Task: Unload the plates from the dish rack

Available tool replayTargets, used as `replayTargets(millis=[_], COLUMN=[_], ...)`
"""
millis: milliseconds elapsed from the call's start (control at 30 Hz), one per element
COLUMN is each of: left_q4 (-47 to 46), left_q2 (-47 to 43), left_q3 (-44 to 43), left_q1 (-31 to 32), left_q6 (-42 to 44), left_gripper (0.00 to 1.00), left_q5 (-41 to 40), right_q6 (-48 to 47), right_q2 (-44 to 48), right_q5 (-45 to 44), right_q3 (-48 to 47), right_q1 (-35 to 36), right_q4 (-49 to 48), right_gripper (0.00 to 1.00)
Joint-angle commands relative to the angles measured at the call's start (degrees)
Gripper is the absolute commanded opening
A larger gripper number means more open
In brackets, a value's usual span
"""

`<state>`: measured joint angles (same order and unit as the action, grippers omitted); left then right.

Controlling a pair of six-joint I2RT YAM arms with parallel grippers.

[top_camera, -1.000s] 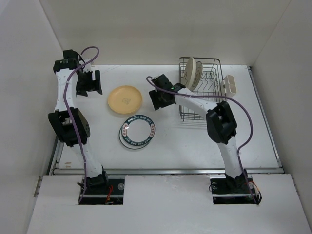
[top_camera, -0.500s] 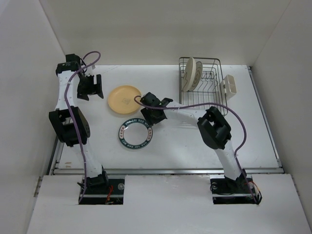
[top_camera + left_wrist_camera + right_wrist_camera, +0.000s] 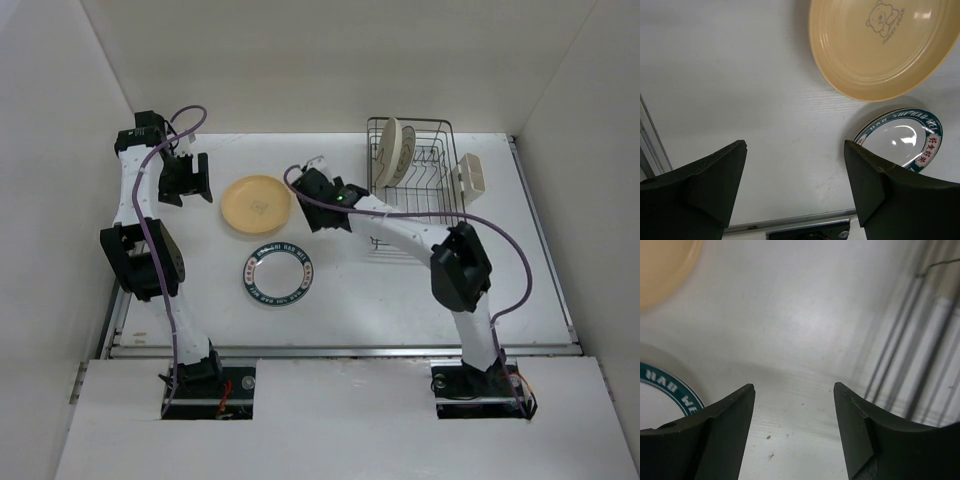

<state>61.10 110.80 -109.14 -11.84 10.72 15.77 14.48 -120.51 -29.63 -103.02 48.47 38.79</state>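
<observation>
The right tool (image 3: 318, 188), jaws wide apart and empty, has drawn back from the teal-rimmed plates (image 3: 277, 277), which lie stacked on the white-walled counter (image 3: 350, 300) nearward of it. To the tool's right, the dish rack (image 3: 432, 186), long axis near-to-far, holds a cream plate (image 3: 392, 150) on edge. The left tool (image 3: 185, 178) hangs open, empty.

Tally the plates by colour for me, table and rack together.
Yellow-orange plate: 1
Teal-rimmed plates: 2, stacked
Pale plates, upright in the dish rack: 2, as far as the top view shows
Total: 5
</observation>
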Motion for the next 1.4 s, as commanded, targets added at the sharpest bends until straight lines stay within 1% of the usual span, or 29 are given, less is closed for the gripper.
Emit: replayTargets(millis=[0, 100, 133, 167, 233, 267, 367, 400, 433, 500, 567, 633, 767, 867, 900, 1033, 1067, 1133, 1167, 1200, 1300, 1367], left_q4=[0.25, 0.25, 0.25, 0.25, 0.25, 0.25, 0.25, 0.25, 0.77, 0.77, 0.77, 0.77, 1.82, 1.83, 1.83, 1.83, 1.83, 1.83, 1.83, 1.83, 1.83, 1.83], left_q2=[-3.84, -3.84, -3.84, -3.84, -3.84, -3.84, -3.84, -3.84, -3.84, -3.84, -3.84, -3.84, -3.84, -4.37, -4.37, -4.37, -4.37, -4.37, -4.37, -4.37, -4.37, -4.37], left_q3=[0.25, 0.25, 0.25, 0.25, 0.25, 0.25, 0.25, 0.25, 0.25, 0.25, 0.25, 0.25, 0.25, 0.25, 0.25, 0.25, 0.25, 0.25, 0.25, 0.25, 0.25, 0.25], left_q1=[-0.12, -0.12, -0.12, -0.12, -0.12, -0.12, -0.12, -0.12, -0.12, -0.12, -0.12, -0.12, -0.12, -0.12, -0.12, -0.12, -0.12, -0.12, -0.12, -0.12, -0.12, -0.12], left_q6=[1.06, 1.06, 1.06, 1.06, 1.06, 1.06, 1.58, 1.58, 1.58, 1.58, 1.58, 2.11, 2.11, 2.11, 2.11, 2.11, 2.11, 2.11, 2.11, 2.11, 2.11, 2.11], left_gripper=[0.76, 0.76, 0.76, 0.76, 0.76, 0.76, 0.76, 0.77, 0.77, 0.77, 0.77, 0.77, 0.77, 0.77, 0.77, 0.77, 0.77, 0.77, 0.77, 0.77, 0.77, 0.77], left_q5=[-0.30, -0.30, -0.30, -0.30, -0.30, -0.30, -0.30, -0.82, -0.83, -1.35, -1.36, -1.88, -2.41, -2.94, -2.94, -3.47, -3.47, -3.47, -3.47, -3.47, -3.47, -3.47], right_q6=[1.77, 1.78, 1.78, 2.39, 4.05, 4.76, 8.10, 9.15, 10.03, 10.57, 10.57, 10.57, 11.62, 12.24, 12.24, 12.24, 12.24, 12.24, 12.24, 11.54, 8.82, 7.32], right_q2=[7.39, 8.89, 9.50, 9.50, 9.50, 9.50, 7.58, 6.79, 4.86, 2.66, -0.68, -2.53, -5.43, -5.44, -5.44, -5.44, -6.14, -6.14, -6.14, -6.14, -3.95, -1.24], right_q5=[-11.67, -13.00, -12.22, -10.38, -9.05, -7.65, -2.21, 1.38, 2.37, 2.91, 2.91, 3.96, 5.27, 8.43, 8.45, 9.68, 9.68, 9.06, 8.54, 8.53, 8.53, 4.94], right_q3=[-6.39, -9.65, -10.52, -12.62, -14.74, -16.84, -20.10, -22.37, -23.44, -25.29, -27.75, -28.98, -27.42, -24.70, -23.81, -20.82, -20.82, -20.82, -20.82, -20.82, -20.82, -20.82], right_q1=[-1.88, -6.09, -7.41, -10.56, -14.00, -17.76, -24.01, -27.69, -29.12, -31.06, -32.21, -33.61, -35.45, -35.98, -35.99, -35.99, -35.99, -35.99, -35.99, -35.99, -35.99, -35.99], right_q4=[-0.73, -1.34, -1.34, -1.34, -1.34, -1.34, -0.29, 0.32, 0.33, 0.33, 0.33, 0.33, 0.33, -0.72, -1.60, -2.49, -2.49, -2.49, -1.96, -1.96, -2.84, -4.24], right_gripper=[0.70, 0.70, 0.72, 0.72, 0.72, 0.72, 0.72, 0.72, 0.71, 0.68, 0.68, 0.64, 0.62, 0.57, 0.57, 0.47, 0.35, 0.18, 0.05, 0.00, 0.00, 0.00])
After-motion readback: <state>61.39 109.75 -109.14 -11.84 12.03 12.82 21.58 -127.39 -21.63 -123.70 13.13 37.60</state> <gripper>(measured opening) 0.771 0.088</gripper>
